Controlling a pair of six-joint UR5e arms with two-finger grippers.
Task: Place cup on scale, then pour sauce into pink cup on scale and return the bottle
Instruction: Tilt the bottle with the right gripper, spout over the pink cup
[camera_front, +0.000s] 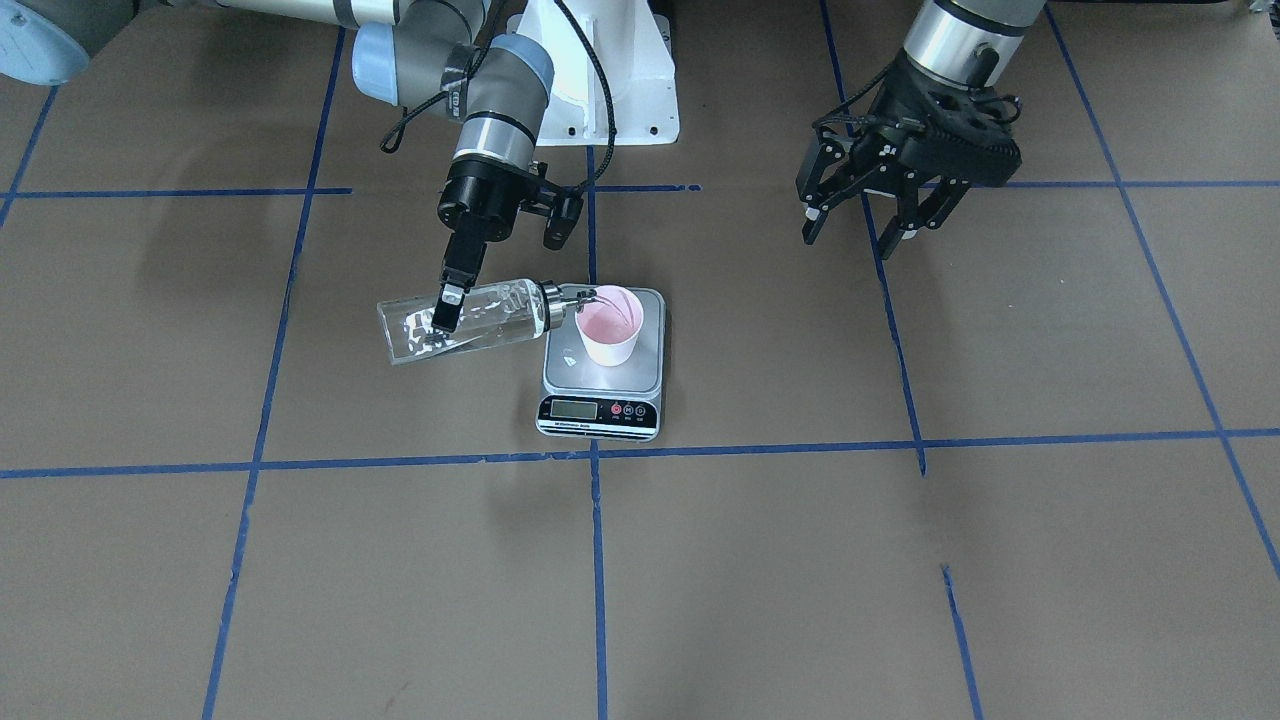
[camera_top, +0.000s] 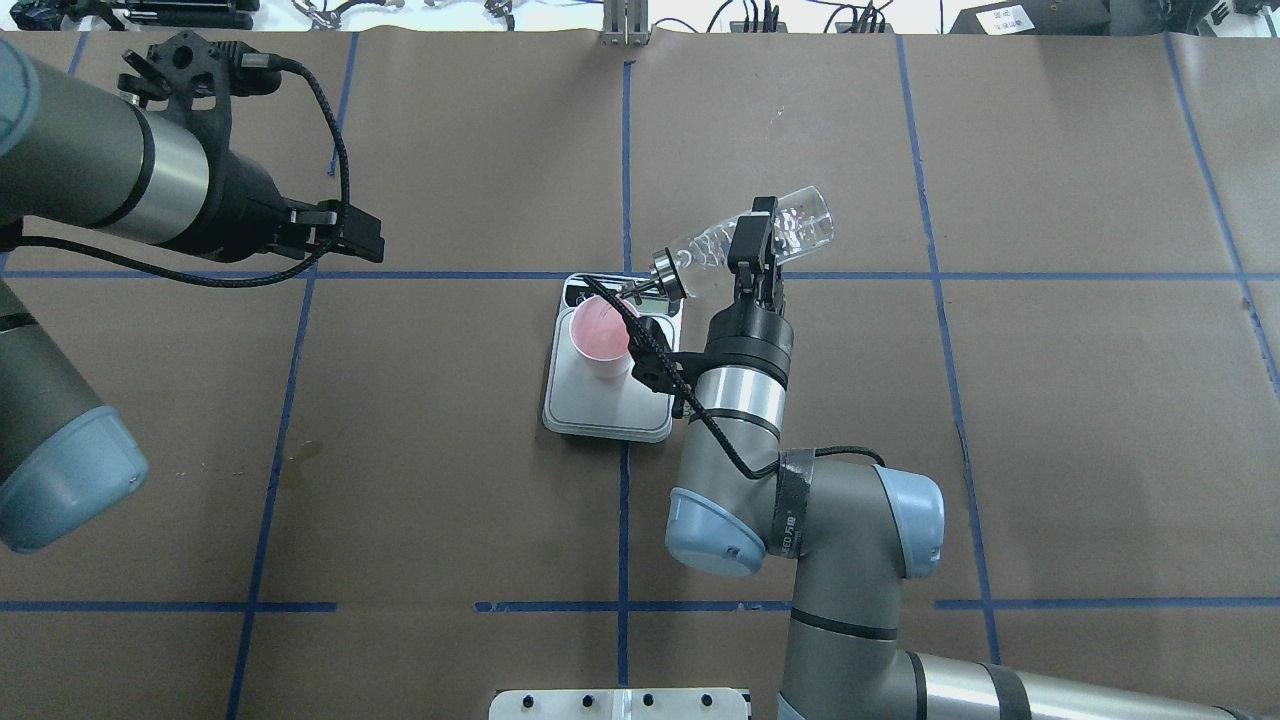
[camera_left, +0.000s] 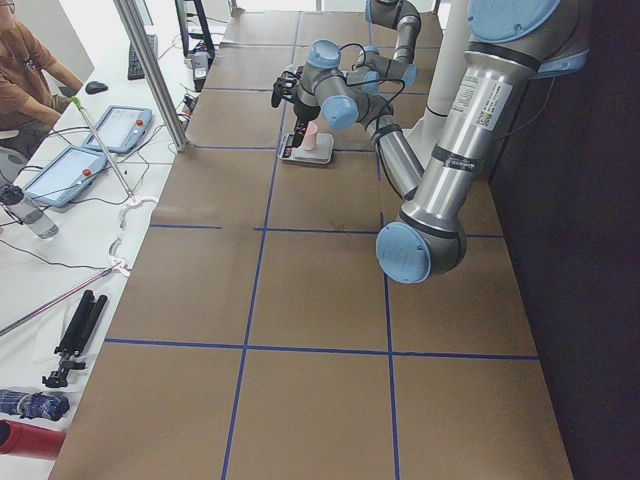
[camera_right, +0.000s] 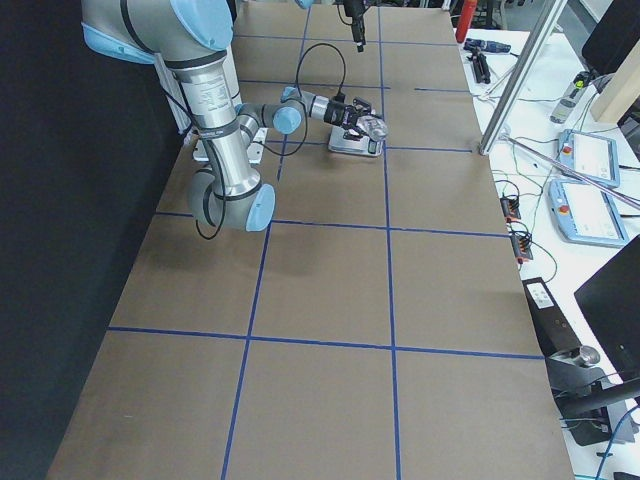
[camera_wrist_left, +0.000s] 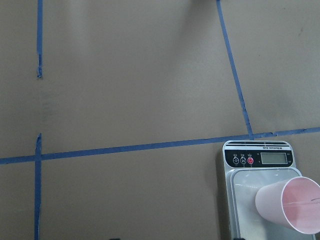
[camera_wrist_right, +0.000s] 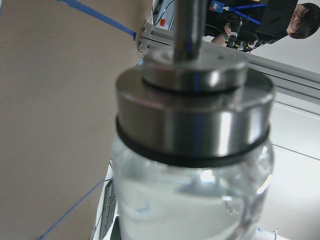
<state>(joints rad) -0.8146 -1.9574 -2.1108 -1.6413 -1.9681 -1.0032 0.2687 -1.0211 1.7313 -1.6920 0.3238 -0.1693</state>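
The cup stands upright on the scale, on the part of the platform away from the display strip, and this looks like the pour. The bottle is tipped close to level just beside the scale, its spout at the cup's rim, with clear sauce inside. A thin stream is running into the cup.

To do this well, I'd keep the spout inside the rim, tilt gently, and never nudge that light cup or lean on the platform.

The right end effector is clenched on the bottle's mid-body, beside the scale, so the cup sits just past the spout, clear of the fingers. The left end effector hangs released, fingers spread and holding nothing, well apart from the scale above the counter.
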